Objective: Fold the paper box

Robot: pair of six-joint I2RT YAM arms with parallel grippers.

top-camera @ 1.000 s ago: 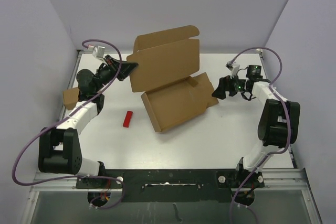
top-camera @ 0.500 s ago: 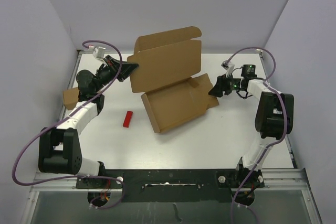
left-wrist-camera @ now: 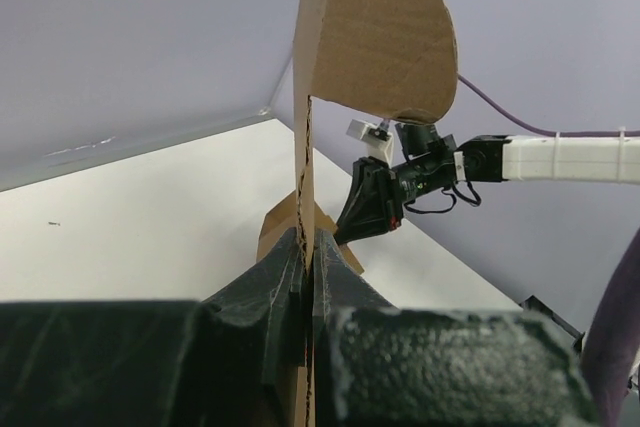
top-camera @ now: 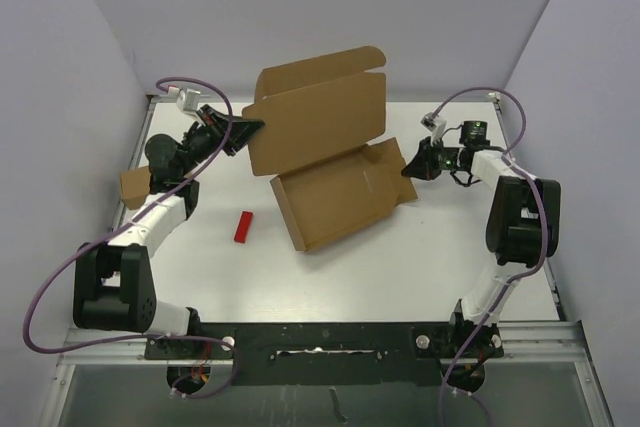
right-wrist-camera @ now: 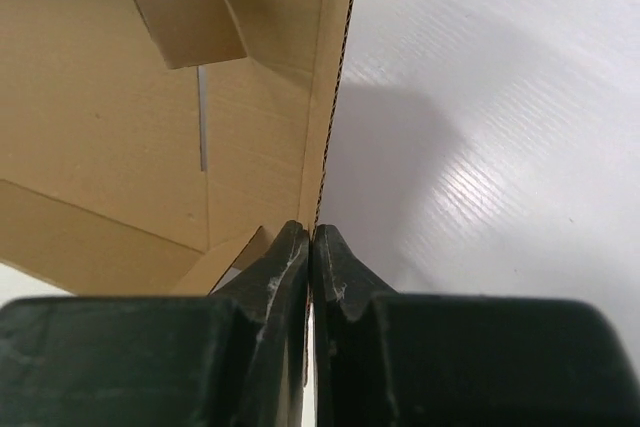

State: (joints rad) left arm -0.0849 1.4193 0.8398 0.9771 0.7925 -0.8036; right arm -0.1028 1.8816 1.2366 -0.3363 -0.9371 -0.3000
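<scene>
I've got the paper box (top-camera: 335, 197) mid-table, base skewed w/ a near corner pointing at the arm bases and its lid (top-camera: 318, 125) standing upright along the far side. The left gripper (top-camera: 247, 131) is clamped shut on the lid's left edge; in the wrist cam the cardboard runs straight up out from btwn the fingertips (left-wrist-camera: 290, 257). The right gripper (top-camera: 408, 169) is pinched tight on the top edge of the box's right side wall (right-wrist-camera: 325, 97), w/ the corrugated edge visible right at the jaws. There's bare white table (top-camera: 400, 267) in front of and to the right of the box. A red block (top-camera: 243, 227) lies left of the base, apart from it. A small cardboard box (top-camera: 134, 185) sits at the table's left edge, by the left arm.
</scene>
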